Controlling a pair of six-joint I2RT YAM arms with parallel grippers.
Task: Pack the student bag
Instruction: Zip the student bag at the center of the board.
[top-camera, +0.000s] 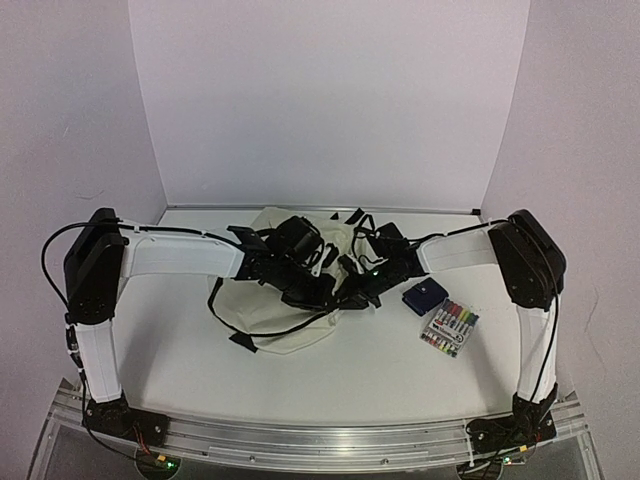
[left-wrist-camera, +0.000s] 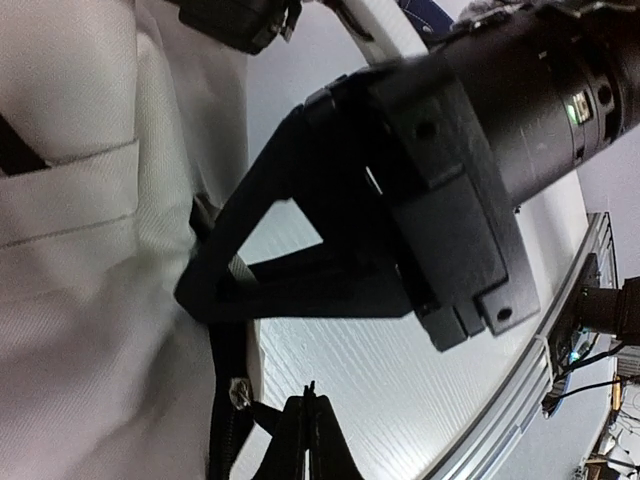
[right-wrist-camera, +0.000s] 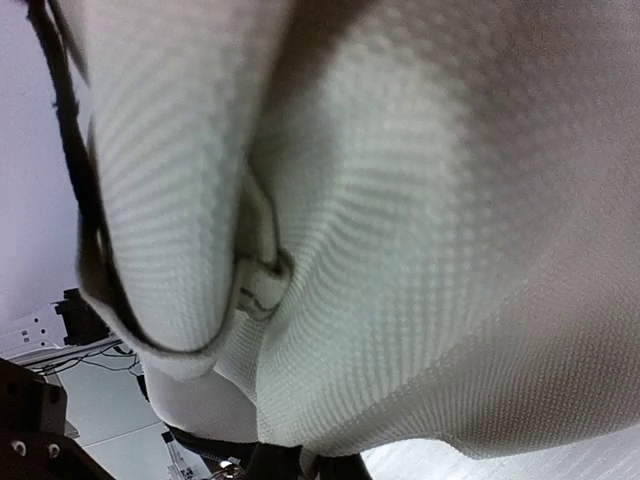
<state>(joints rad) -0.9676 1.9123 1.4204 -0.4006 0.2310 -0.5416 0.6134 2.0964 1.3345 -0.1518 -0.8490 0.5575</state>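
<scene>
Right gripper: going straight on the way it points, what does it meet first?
The large cream fabric student bag: its weave fills the right wrist view just ahead of the right gripper, though depth is unclear.

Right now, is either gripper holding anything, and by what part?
Right gripper pinches the bag at its black-trimmed edge. Left gripper is shut beside the zipper; a hold cannot be told.
</scene>
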